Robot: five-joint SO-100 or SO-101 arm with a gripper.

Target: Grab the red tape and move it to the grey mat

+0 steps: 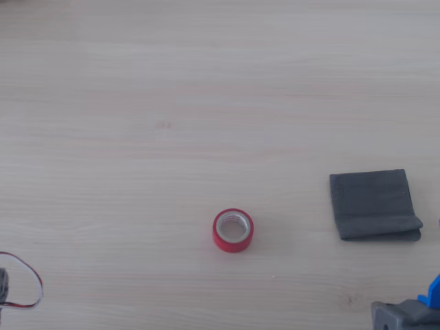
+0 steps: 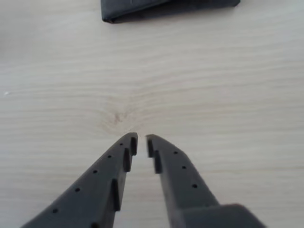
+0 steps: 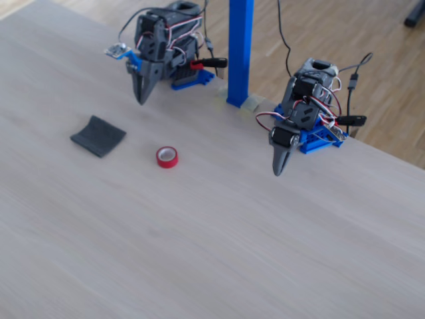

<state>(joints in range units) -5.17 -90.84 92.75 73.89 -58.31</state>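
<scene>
Fixed view is showing the big pale wood-grain bench (image 3: 199, 252) taking up nearly everything, with a tall blue square post (image 3: 239, 53) standing at the far edge. Two dark robot arms with red and white wiring are sitting on either side of that post. The one on the left of the fixed view (image 3: 159, 40) is hanging its grey plastic claw (image 3: 141, 98) tip-down over the bench. The second arm (image 3: 302, 106), right of the post, is pointing its own tip down too, well away from everything else.

The dark grey folded cloth mat (image 3: 98, 135) is lying flat on the bench, near the left arm's claw but not under it. In the other view the mat (image 1: 375, 203) is sitting towards the right with its layered edge facing down-frame. In the wrist view, just its near edge (image 2: 166, 7) is peeking in at the top.

The small ring-shaped roll of red tape (image 3: 167, 164) is lying flat on the bare bench, just to the right of the mat in the fixed view and clearly not touching it. In the other view the tape (image 1: 221, 238) is showing its whitish core, left of the mat.

Wrist view: the claw (image 2: 141, 144) is hovering with its fingers almost together, only a thin slit between the tips and nothing gripped.

A thin red-and-white wire loop (image 1: 24, 275) is poking in at the bottom left of the other view.
</scene>
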